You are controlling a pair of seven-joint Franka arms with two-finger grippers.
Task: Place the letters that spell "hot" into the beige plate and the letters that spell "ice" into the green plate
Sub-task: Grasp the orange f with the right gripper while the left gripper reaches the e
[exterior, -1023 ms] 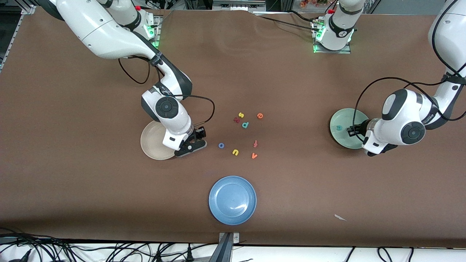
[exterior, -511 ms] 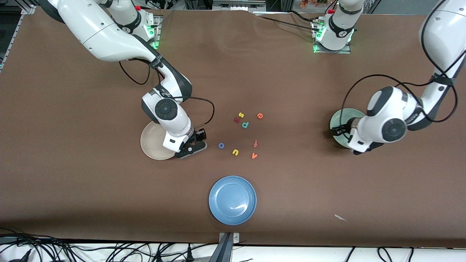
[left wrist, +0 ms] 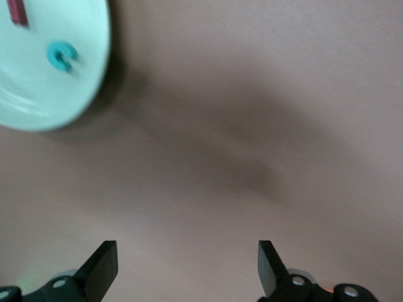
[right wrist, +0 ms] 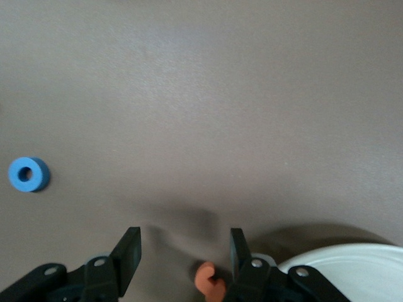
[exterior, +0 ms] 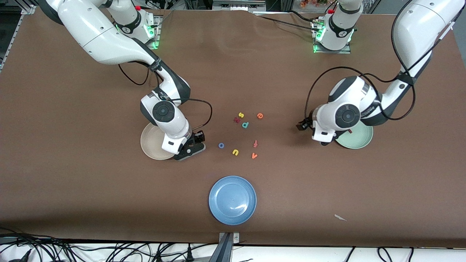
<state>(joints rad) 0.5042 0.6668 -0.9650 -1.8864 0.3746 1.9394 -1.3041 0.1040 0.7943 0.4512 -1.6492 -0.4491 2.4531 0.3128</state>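
Teal c [left wrist: 62,55] and the dark red i [left wrist: 17,11] lie in the green plate [exterior: 358,141], which sits toward the left arm's end of the worktop [exterior: 72,189], about mid-height in the front view. The orange e [exterior: 260,115] lies on the bare worktop near the middle of the frame, at the upper edge of the scattered letters. The blue o [exterior: 221,145] lies at the lower edge of that scatter, on the side toward the beige plate [exterior: 150,145].

The left gripper [exterior: 301,125] hangs over bare worktop just beside the green plate, on the side toward the scattered letters. Its fingers [left wrist: 104,267] are spread wide and hold nothing.

The right gripper [exterior: 194,145] is low at the worktop, just beside the beige plate and between it and the blue o. Its fingers [right wrist: 129,251] stand partly apart. A small orange letter [right wrist: 210,280] lies between them, close against one finger and not clamped; its shape cannot be made out.

A yellow s [exterior: 240,115], teal p [exterior: 245,124], yellow u [exterior: 235,152], orange v [exterior: 254,156] and two reddish letters [exterior: 255,143] also lie mid-frame. The blue plate [exterior: 233,200] sits in the lower middle of the frame, nearer the camera.
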